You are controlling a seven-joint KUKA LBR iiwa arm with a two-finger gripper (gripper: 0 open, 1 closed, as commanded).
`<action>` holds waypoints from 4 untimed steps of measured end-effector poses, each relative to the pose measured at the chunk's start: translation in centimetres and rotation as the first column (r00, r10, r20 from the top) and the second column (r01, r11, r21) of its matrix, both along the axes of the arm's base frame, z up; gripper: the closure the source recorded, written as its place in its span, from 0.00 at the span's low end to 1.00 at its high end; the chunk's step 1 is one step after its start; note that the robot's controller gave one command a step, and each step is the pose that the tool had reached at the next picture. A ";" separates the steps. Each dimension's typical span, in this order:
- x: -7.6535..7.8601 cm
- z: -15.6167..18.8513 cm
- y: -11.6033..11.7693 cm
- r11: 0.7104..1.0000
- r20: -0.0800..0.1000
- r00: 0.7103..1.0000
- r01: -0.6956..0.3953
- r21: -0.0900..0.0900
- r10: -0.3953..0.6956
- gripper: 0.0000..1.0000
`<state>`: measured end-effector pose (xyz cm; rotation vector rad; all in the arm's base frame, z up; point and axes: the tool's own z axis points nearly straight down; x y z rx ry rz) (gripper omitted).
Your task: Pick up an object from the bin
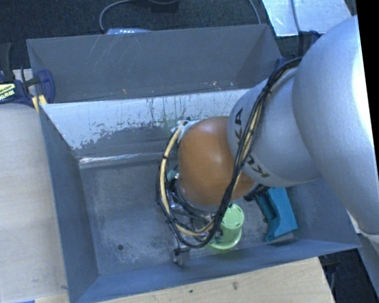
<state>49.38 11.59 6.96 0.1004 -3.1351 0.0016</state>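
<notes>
As you look down into the grey metal bin, treat its floor as a clock face with twelve at the far wall. From three o'clock, the silver arm comes in over the right-hand rim and covers much of the floor's right half. At its wrist sits a rounded orange cover, close to the centre of the clock. Loops of black and yellow cables hang around and below that cover.

The pincer is low in the bin at about six to seven o'clock, close to the near wall. It appears only as a small dark tip under the cables, so you cannot tell whether it is released or clenched, nor whether it grasps anything.

Just beside the pincer, at about five o'clock, lies a pale green round object. The cables cross over its upper left part, and it rests on the floor near the front wall. You cannot tell whether the pincer touches it.

At about four o'clock, a blue blocky object lies on the floor beside the green one, partly under the arm's edge. From seven round to eleven o'clock you meet bare, scuffed grey metal.
</notes>
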 end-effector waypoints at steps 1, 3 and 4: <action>6.9 0.1 -0.3 0.999 0.007 0.999 -0.051 0.002 0.051 0.00; 11.7 2.2 -7.3 0.958 0.007 0.958 -0.287 0.001 0.287 0.00; 9.0 0.2 -7.8 0.957 0.013 0.957 -0.290 0.001 0.290 1.00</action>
